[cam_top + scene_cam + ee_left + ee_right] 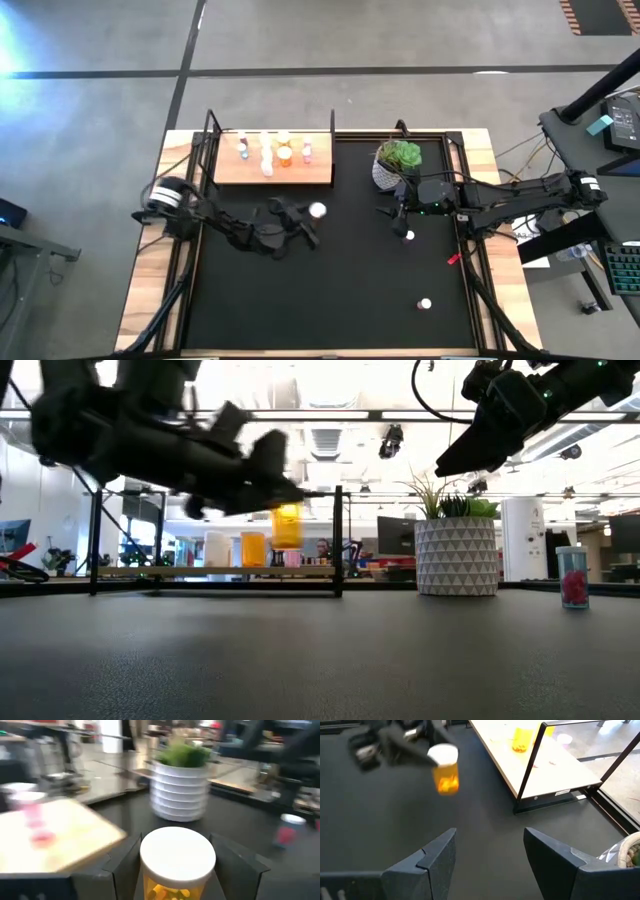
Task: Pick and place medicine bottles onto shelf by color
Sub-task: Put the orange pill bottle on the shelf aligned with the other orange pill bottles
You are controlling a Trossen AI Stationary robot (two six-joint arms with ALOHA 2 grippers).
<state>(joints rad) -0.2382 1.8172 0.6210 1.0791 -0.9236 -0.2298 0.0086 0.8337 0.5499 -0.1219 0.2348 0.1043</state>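
The work surface is a large black mat (330, 270) that lies on a light-wood table (145, 290), and behind it the low view shows a bright open room with white pillars and ceiling lamps. At the far edge of the mat stands the shelf (272, 168), a flat wooden board with thin black posts. On the shelf I count about eight small medicine bottles (266, 158) in the high view: white ones, orange ones and pinkish ones; some stand very close together, so the number is not certain. Two more bottles with white caps stand on the mat, one under the right arm (409, 236) and one near the front right corner (425, 303). There is one white pot with a green plant (397, 165) and one small red object (453, 259). The left gripper (308, 225) is clamped on one orange bottle (445, 770) with a white cap, held above the mat just in front of the shelf. The right gripper (487, 857) hovers beside the plant with its fingers apart, holding nothing.
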